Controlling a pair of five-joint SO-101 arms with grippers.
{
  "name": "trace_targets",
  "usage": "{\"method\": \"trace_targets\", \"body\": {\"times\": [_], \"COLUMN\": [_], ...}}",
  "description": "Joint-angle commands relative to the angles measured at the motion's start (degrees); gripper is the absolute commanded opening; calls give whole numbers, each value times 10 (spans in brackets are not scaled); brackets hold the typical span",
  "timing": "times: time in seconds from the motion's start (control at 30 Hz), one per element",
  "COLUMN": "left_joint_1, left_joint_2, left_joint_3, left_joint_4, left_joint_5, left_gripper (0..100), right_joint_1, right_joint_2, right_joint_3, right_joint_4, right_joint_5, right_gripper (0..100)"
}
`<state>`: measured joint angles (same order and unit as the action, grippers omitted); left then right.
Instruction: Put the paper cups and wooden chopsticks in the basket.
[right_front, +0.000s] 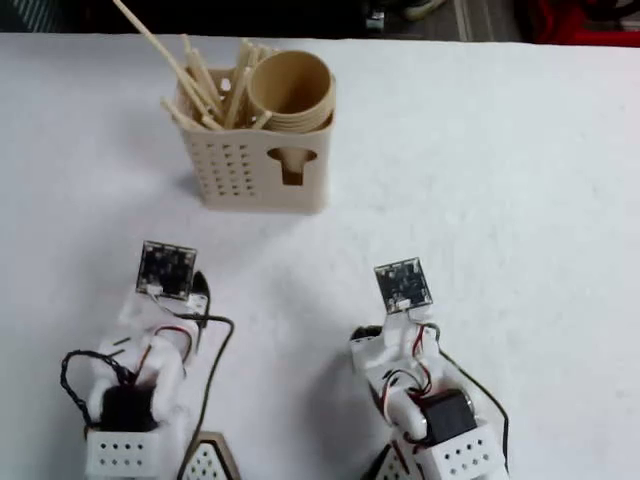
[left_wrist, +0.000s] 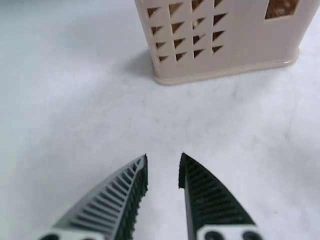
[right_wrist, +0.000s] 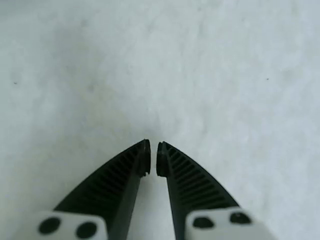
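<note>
The basket (right_front: 262, 170) stands upper left of centre in the high view, with stacked paper cups (right_front: 290, 90) and wooden chopsticks (right_front: 200, 85) inside. Over the white table (right_front: 500, 180), the left gripper (left_wrist: 163, 165) has its jaws slightly apart, and the right gripper (right_wrist: 153, 157) has them nearly together.

A gripper (left_wrist: 162, 165) low over a white tabletop (left_wrist: 65, 100), facing a beige basket (left_wrist: 240, 45).
Its two dark ribbed fingers (left_wrist: 125, 195) stand slightly apart, tabletop showing between them; the basket, pierced with rows of small holes, stands beyond the fingertips.
</note>
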<state>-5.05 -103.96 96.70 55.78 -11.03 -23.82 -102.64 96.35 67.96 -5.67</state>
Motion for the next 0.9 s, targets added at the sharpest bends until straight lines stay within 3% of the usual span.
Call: {"method": "trace_targets", "body": {"times": [0.0, 0.4, 0.5, 0.87], "left_joint_1": [4, 5, 5, 1], "left_joint_2": [-3, -3, -3, -2], "left_joint_3": [4, 3, 3, 3], "left_joint_4": [5, 141, 149, 177], "left_joint_5": [3, 3, 3, 8], "left_gripper": [117, 111, 18, 53], "right_joint_1": [5, 64, 65, 69], "right_joint_2": [0, 0, 0, -3], "right_joint_3": [5, 5, 5, 5], "right_joint_4": [5, 45, 44, 46], "right_joint_5": [4, 4, 4, 1], "right_gripper": [41, 41, 40, 41]}}
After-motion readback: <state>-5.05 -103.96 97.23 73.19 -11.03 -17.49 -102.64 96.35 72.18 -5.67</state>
